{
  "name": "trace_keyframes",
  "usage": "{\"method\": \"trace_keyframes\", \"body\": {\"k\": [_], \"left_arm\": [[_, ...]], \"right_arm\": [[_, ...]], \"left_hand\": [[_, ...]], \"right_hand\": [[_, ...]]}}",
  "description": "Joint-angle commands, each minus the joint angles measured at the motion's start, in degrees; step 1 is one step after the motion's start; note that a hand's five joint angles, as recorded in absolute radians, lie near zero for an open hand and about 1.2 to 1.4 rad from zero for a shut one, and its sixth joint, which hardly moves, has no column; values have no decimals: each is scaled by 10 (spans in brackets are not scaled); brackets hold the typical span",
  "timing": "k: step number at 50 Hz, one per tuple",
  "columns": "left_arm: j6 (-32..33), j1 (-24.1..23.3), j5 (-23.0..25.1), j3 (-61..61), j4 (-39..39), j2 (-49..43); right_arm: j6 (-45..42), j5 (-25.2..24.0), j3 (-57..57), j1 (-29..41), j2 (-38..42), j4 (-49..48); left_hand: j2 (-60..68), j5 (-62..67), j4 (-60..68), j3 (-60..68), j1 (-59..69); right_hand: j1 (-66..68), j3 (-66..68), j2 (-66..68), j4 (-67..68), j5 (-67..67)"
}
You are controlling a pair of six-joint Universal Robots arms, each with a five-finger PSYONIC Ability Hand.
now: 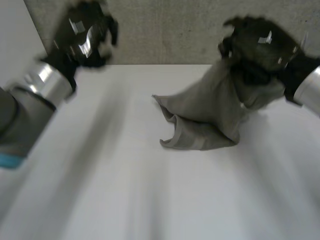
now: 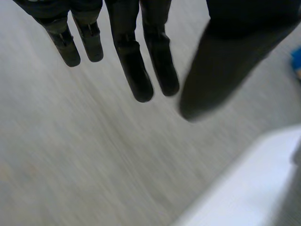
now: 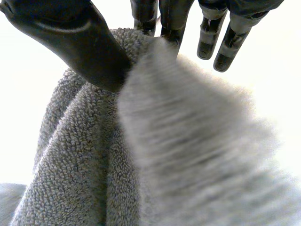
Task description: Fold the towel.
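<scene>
towel: grey terry towel (image 1: pixel 205 117); lower part lies bunched on the worktop (image 1: pixel 125 195), right of the worktop's middle and toward its far edge. The upper part is held up off the worktop in a peak, sloping up toward the worktop's far right.
towel shape: the edge resting on the worktop curls over itself in a loose roll. One corner points toward the worktop's middle.
right robot hand: the right robot hand (image 1: pixel 260 46) is up above the worktop's far right part, at the towel's peak, clamped on the towel.
right grip: in the right wrist view the right thumb (image 3: pixel 80 42) presses a gathered fold of towel against the right fingers (image 3: pixel 171 19). The outer fingers stick out straight beside the cloth. Cannot tell whether the pinched part is a corner or an edge.
left robot hand: the left robot hand (image 1: pixel 84 36) is up above the worktop's far left corner, well apart from the towel, slack and unclenched.
left detail: in the left wrist view the left fingers (image 2: pixel 136 75) hang straight, with the left thumb (image 2: pixel 221 70) set apart from them.
left arm: the left arm (image 1: pixel 30 100) reaches in over the worktop's left edge.
wall: grey speckled wall (image 1: pixel 165 30) behind the worktop's far edge.
worktop: white; in the left wrist view one white corner of it lies at the bottom right.
</scene>
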Motion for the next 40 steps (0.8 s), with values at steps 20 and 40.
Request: {"method": "trace_keyframes", "body": {"k": [20,40], "left_arm": [[58,-26,-2,-5,-41,-187],[84,-70,35,187,-87,-363]], "right_arm": [[-149,-55,180,9,-84,119],[-193,-64,204,-69,-79,224]], "left_hand": [[-468,-472,-29,-25,-474],[-454,-459,-29,-25,-460]], "right_hand": [[-404,-4,-402,-34,-438],[-638,-4,-637,-34,-672]]}}
